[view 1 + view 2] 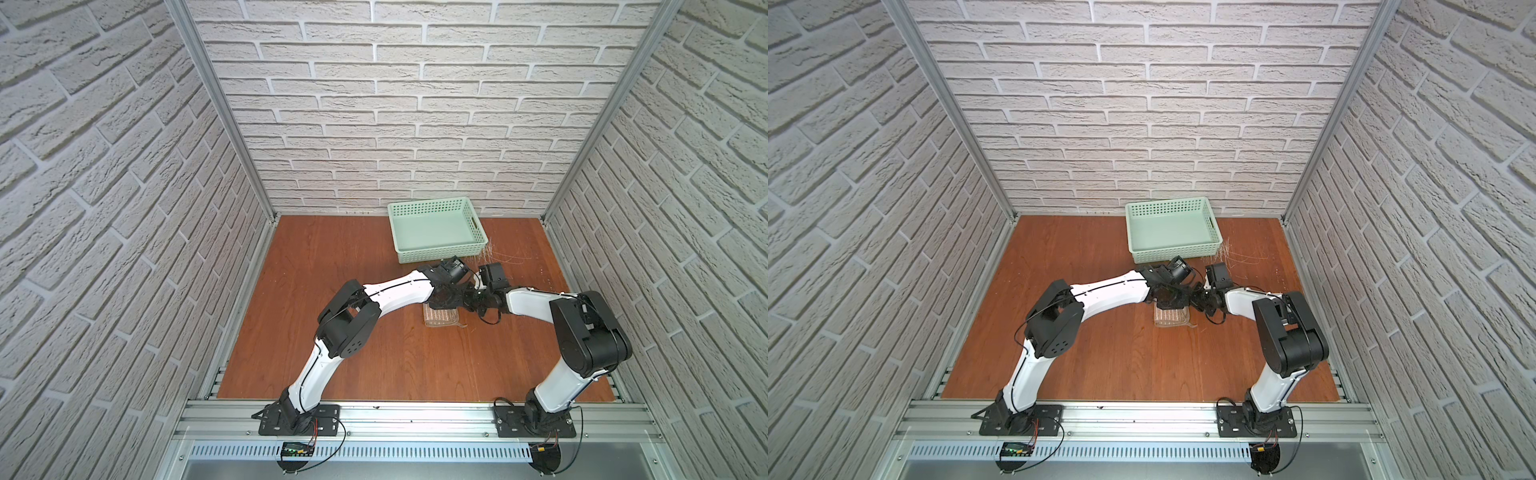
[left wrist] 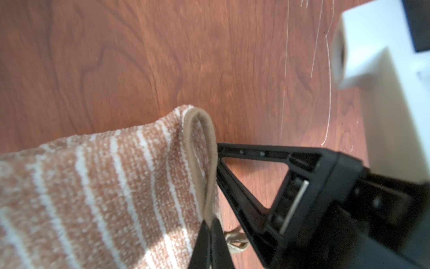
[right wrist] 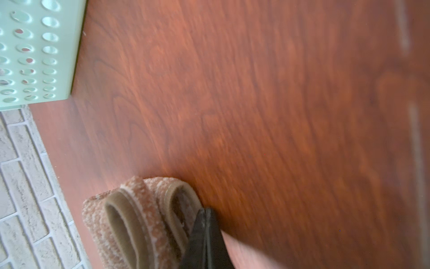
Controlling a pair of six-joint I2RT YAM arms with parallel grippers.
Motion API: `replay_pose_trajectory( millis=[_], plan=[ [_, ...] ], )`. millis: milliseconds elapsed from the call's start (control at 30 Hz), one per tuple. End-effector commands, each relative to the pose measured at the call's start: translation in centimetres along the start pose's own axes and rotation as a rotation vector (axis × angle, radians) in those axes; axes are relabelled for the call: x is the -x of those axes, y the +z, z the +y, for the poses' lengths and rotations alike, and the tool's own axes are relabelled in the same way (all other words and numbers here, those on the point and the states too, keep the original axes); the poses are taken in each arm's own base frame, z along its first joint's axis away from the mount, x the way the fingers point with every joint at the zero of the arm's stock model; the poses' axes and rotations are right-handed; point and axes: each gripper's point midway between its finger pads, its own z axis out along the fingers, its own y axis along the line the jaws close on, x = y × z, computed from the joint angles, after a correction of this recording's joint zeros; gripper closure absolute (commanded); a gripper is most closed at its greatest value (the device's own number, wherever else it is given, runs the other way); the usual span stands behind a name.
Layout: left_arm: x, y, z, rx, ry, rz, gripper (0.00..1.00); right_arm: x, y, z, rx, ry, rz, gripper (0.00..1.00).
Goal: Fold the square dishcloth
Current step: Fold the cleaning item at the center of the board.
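Tan dishcloth point(image 2: 104, 186) is pinched by left hand point(image 2: 210, 224) and right hand point(image 3: 205, 214), both arms point(image 1: 395, 291) bent inward.

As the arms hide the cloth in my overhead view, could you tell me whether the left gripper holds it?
Observer: Yes, the left gripper is shut on the dishcloth, at its darker hem.
Operator: Thanks. And the right one?
Observer: The right gripper is shut too, tips against the stacked edges; whether it pinches a layer I cannot tell.
Operator: Is it folded already?
Observer: Partly: two folded hem loops lie side by side there.
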Motion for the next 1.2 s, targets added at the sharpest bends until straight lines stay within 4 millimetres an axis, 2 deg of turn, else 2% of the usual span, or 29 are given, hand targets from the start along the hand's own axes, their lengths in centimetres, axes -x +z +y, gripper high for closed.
replay_pose_trajectory(
  millis=[0, 200, 333, 600, 767, 1167],
  plan=[
    [0.7, 0.1, -1.3, -0.047, -0.021, -0.020, 1.00, 0.1, 0.0, -0.1, 0.004, 0.009, -0.016, 0.95],
    [0.8, 0.3, -2.3, -0.095, -0.030, -0.016, 1.00, 0.0, 0.2, -0.8, -0.016, 0.025, -0.019, 0.97],
    [0.8, 0.5, -2.2, -0.095, -0.036, -0.013, 1.00, 0.1, -0.1, -1.1, -0.027, 0.039, -0.036, 0.97],
    [0.8, 0.4, -2.0, -0.113, -0.049, -0.014, 1.00, 0.9, -1.7, -1.7, -0.068, 0.033, -0.108, 0.97],
    [0.7, 0.2, -2.5, -0.137, -0.046, -0.012, 1.00, 1.2, -2.0, -1.7, -0.060, 0.047, -0.120, 0.97],
    [0.3, 0.5, -2.7, -0.155, -0.047, 0.000, 1.00, 2.0, 0.6, -1.2, 0.048, 0.117, -0.056, 0.97]
  ],
)
